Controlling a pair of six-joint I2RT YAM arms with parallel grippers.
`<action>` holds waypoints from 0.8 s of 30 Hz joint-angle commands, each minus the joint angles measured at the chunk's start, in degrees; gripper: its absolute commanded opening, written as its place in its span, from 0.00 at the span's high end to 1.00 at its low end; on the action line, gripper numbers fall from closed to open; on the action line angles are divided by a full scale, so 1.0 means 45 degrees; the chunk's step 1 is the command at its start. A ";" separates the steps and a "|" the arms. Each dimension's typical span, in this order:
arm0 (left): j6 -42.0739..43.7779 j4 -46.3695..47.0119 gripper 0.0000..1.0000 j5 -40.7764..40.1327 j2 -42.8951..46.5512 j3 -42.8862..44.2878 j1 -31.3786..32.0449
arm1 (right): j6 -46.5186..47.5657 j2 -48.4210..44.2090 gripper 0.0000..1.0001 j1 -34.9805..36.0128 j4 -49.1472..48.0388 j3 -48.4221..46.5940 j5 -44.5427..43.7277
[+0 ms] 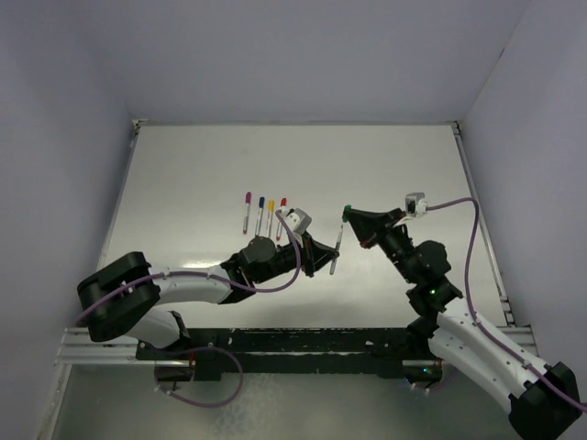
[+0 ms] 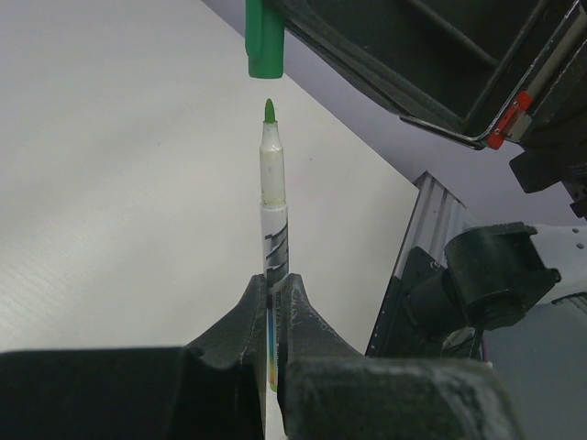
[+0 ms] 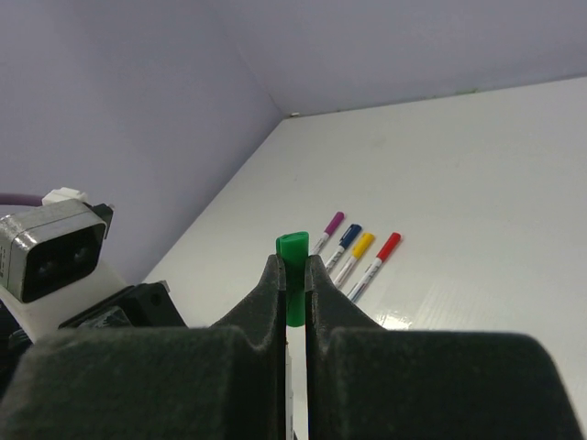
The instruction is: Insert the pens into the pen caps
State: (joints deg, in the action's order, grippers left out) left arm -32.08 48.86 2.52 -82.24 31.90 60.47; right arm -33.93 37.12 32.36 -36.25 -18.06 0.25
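My left gripper [image 2: 275, 289] is shut on a white pen [image 2: 273, 206], whose bare green tip points up at a green pen cap [image 2: 264, 41] just above it, with a small gap between them. The right gripper [image 3: 293, 266] is shut on that green cap [image 3: 293, 275]. In the top view the pen [image 1: 337, 249] sits in the left gripper [image 1: 328, 260] at mid-table. The cap [image 1: 347, 213] is held by the right gripper [image 1: 354, 221] just beyond the pen's tip.
Several capped pens lie side by side on the table behind the grippers: purple [image 1: 248, 207], blue [image 1: 260, 210], yellow [image 1: 271, 212] and red [image 1: 282, 212]. They also appear in the right wrist view, purple [image 3: 328, 229] to red [image 3: 379, 257]. Walls enclose the white table [image 1: 183, 183].
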 commanded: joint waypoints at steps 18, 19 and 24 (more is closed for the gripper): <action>-0.0079 0.1090 1.00 -0.0366 -0.0006 0.0177 0.0056 | -0.0519 -0.0040 1.00 0.0089 -0.0902 0.0352 0.0738; -0.0078 0.1097 1.00 -0.0375 -0.0002 0.0177 0.0049 | -0.0549 -0.0017 1.00 0.0094 -0.0916 0.0344 0.0786; -0.0187 0.1301 1.00 -0.0557 0.0061 0.0172 0.0055 | -0.0734 0.0201 1.00 0.0094 -0.0917 0.0479 0.1099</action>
State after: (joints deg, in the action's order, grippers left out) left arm -32.32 49.52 1.23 -82.50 31.90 60.47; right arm -36.18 37.56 32.51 -37.76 -16.45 3.01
